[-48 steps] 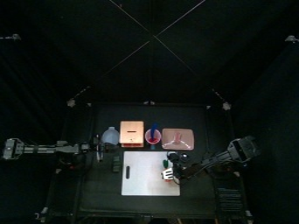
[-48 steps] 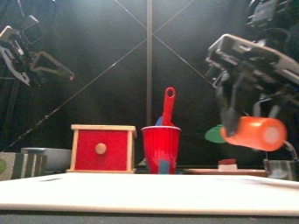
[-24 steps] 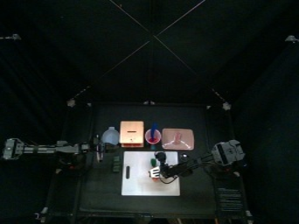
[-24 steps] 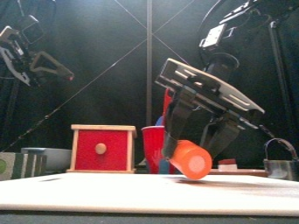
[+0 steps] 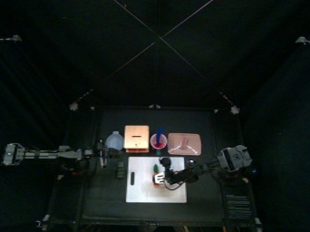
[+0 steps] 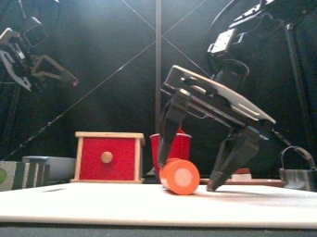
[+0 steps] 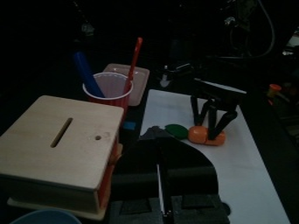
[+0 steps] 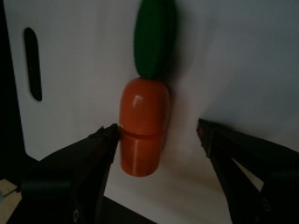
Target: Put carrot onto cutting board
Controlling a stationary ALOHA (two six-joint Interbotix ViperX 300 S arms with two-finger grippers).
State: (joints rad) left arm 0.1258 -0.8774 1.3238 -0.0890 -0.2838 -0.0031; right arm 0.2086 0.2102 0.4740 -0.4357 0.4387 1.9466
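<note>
1. The carrot (image 8: 145, 122) is seen lying on the white cutting board (image 8: 82, 105), orange body with a green top; in the front view its round orange end (image 6: 181, 176) faces the camera, resting on the board's surface (image 6: 111, 205).
2. The right gripper (image 6: 196, 172) is positioned over the carrot with its fingers (image 8: 87, 157) spread wide, one on each side; a gap is visible between only one finger and the carrot, so nothing is pinched.
3. The dark slot of the board (image 8: 33, 63) is seen near one edge, apart from the carrot.
4. The left gripper (image 7: 162, 179) is held at the left of the desk, well apart from the board; its fingers are nearly pressed together.
5. Behind the board a red wooden box (image 6: 107, 157) and a red cup (image 6: 171, 148) are placed on the desk; a slotted tan lid is seen on the box (image 7: 61, 140).
</note>
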